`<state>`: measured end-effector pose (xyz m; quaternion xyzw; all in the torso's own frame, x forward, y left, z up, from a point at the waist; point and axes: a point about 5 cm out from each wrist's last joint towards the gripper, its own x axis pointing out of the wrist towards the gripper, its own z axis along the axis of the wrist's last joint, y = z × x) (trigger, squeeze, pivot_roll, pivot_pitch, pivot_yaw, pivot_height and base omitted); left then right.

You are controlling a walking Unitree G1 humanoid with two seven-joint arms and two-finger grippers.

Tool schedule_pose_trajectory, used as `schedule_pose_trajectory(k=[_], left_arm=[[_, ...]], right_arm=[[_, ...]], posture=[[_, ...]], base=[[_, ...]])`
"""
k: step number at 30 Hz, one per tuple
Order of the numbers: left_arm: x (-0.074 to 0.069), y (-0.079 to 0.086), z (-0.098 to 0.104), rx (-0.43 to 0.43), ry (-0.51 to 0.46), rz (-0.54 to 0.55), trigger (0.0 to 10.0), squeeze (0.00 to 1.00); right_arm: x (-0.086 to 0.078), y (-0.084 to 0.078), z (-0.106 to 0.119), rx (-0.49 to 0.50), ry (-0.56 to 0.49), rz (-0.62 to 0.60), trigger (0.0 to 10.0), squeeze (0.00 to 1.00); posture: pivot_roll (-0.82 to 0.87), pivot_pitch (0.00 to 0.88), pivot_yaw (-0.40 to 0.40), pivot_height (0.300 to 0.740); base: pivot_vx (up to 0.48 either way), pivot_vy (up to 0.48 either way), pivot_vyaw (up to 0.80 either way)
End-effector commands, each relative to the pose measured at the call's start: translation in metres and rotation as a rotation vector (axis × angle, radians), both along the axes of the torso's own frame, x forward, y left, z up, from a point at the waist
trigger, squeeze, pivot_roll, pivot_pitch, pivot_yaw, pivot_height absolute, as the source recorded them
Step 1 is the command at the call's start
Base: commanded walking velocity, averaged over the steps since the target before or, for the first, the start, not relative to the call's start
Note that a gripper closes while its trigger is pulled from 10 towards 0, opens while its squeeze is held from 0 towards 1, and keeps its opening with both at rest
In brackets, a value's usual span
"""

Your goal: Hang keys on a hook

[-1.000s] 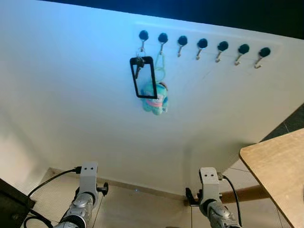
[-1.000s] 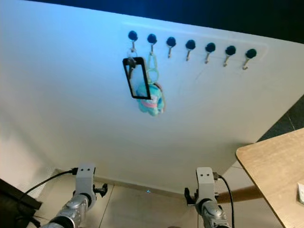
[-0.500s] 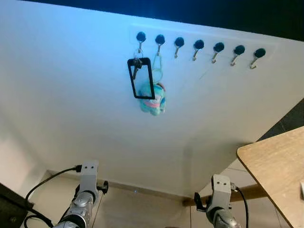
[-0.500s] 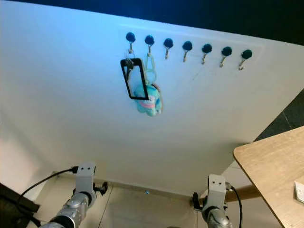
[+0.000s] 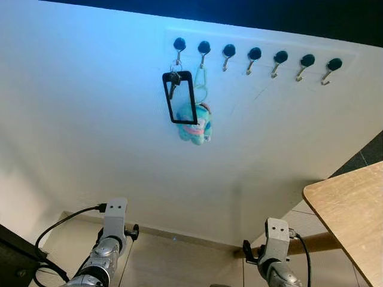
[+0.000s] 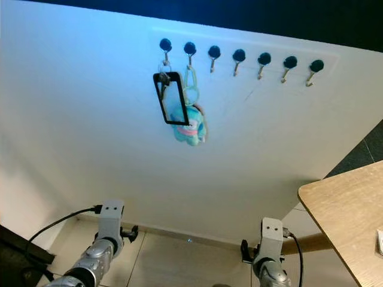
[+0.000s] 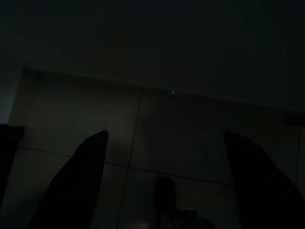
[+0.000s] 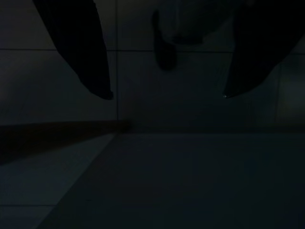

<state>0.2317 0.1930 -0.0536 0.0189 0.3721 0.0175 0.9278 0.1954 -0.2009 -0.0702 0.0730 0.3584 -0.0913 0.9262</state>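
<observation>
Item 1, nearest: left claw [image 7: 164,143], hanging low over the tiled floor [image 7: 143,133], fingers spread wide, holding nothing. A black cable runs from its wrist.

Item 2: right claw [image 8: 167,90], likewise low over the floor, fingers spread wide, empty.

Item 3: wooden tabletop [image 5: 353,209], a corner of it to the robot's right, well apart from the wall hooks.

Item 4: white wall [image 5: 90,119], facing the robot.

Item 5, farthest: row of hooks [image 5: 254,57], seven black-capped pegs on a pale strip high on the wall. The five to the right appear bare.

Item 6, the task's thing: keys [image 5: 174,81], a small dark bunch on a ring, hanging from the leftmost hook. A black rectangular loop tag [image 5: 179,98] hangs with them, upright against the wall. Just beside it, on the second hook, a turquoise plush toy [image 5: 196,125] on a pale green cord, partly behind the tag.

Condition: judged from this layout, the keys are already hung and the task looks complete.

Risks: the ring's seat on the hook is too small to verify; if shallow, a knock could drop it. Raising either arm near the tag or toy could snag and unhook them.
</observation>
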Motion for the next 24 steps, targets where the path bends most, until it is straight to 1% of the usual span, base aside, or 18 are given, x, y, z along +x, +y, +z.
schedule_pose_trajectory(k=[1, 5, 6, 8, 11, 12, 13, 14, 16, 17, 18, 20, 24], left_arm=[[-0.004, -0.001, -0.003, -0.006, 0.021, 0.005, 10.0, 0.00], [-0.005, -0.003, -0.004, -0.011, 0.022, 0.006, 10.0, 0.00], [-0.005, -0.003, -0.004, -0.016, 0.022, 0.018, 10.0, 0.00], [-0.009, -0.004, -0.007, -0.001, 0.042, -0.016, 10.0, 0.00], [-0.011, -0.005, -0.008, -0.004, 0.046, -0.013, 10.0, 0.00], [-0.012, -0.005, -0.009, -0.009, 0.042, 0.006, 10.0, 0.00], [-0.013, -0.004, -0.009, -0.020, 0.044, 0.024, 10.0, 0.00], [-0.015, -0.005, -0.010, -0.011, 0.053, -0.002, 10.0, 0.00], [-0.016, -0.007, -0.011, 0.002, 0.063, -0.034, 10.0, 0.00], [-0.015, -0.006, -0.011, -0.002, 0.059, -0.024, 10.0, 0.00], [-0.015, -0.006, -0.011, -0.002, 0.059, -0.024, 10.0, 0.00], [-0.013, -0.006, -0.010, -0.020, 0.049, 0.012, 10.0, 0.00], [-0.012, -0.009, -0.009, -0.010, 0.050, -0.023, 10.0, 0.00]], right_arm=[[-0.002, 0.000, -0.001, 0.001, 0.005, -0.008, 10.0, 0.00], [-0.003, 0.001, -0.002, 0.004, 0.009, -0.008, 10.0, 0.00], [-0.004, 0.001, -0.002, 0.007, 0.011, -0.012, 10.0, 0.00], [-0.006, 0.005, -0.004, -0.015, 0.034, 0.049, 10.0, 0.00], [-0.007, 0.004, -0.005, -0.007, 0.030, 0.025, 10.0, 0.00], [-0.008, 0.003, -0.005, 0.001, 0.029, 0.009, 10.0, 0.00], [-0.009, 0.003, -0.006, 0.000, 0.036, 0.022, 10.0, 0.00], [-0.010, 0.004, -0.006, -0.009, 0.043, 0.047, 10.0, 0.00], [-0.009, 0.004, -0.006, -0.012, 0.042, 0.051, 10.0, 0.00], [-0.007, 0.002, -0.004, -0.005, 0.030, 0.025, 10.0, 0.00], [-0.007, 0.002, -0.004, -0.005, 0.030, 0.025, 10.0, 0.00], [-0.005, 0.001, -0.003, 0.007, 0.018, -0.001, 10.0, 0.00], [-0.006, 0.005, -0.004, -0.004, 0.029, 0.040, 10.0, 0.00]], posture=[[0.06, 0.067, -0.057, 0.740], [0.07, 0.054, -0.063, 0.740], [0.07, 0.081, -0.061, 0.740], [0.06, 0.076, -0.058, 0.740], [0.06, 0.068, -0.066, 0.740], [0.06, 0.075, -0.068, 0.740], [0.06, 0.084, -0.062, 0.740], [0.05, 0.081, -0.057, 0.740], [0.05, 0.074, -0.056, 0.740], [0.05, 0.067, -0.061, 0.740], [0.05, 0.067, -0.061, 0.740], [0.05, 0.077, -0.058, 0.740], [0.05, 0.069, -0.060, 0.740]], base=[[0.000, 0.000, 0.00], [0.000, 0.000, 0.00], [0.000, 0.000, 0.00], [0.000, 0.000, 0.00], [0.000, 0.000, 0.00], [0.000, 0.000, 0.00], [0.000, 0.000, 0.00], [0.000, 0.000, 0.00], [0.000, 0.000, 0.00], [0.000, 0.000, 0.00], [0.000, 0.000, 0.00], [0.000, 0.000, 0.00], [0.000, 0.000, 0.00]])
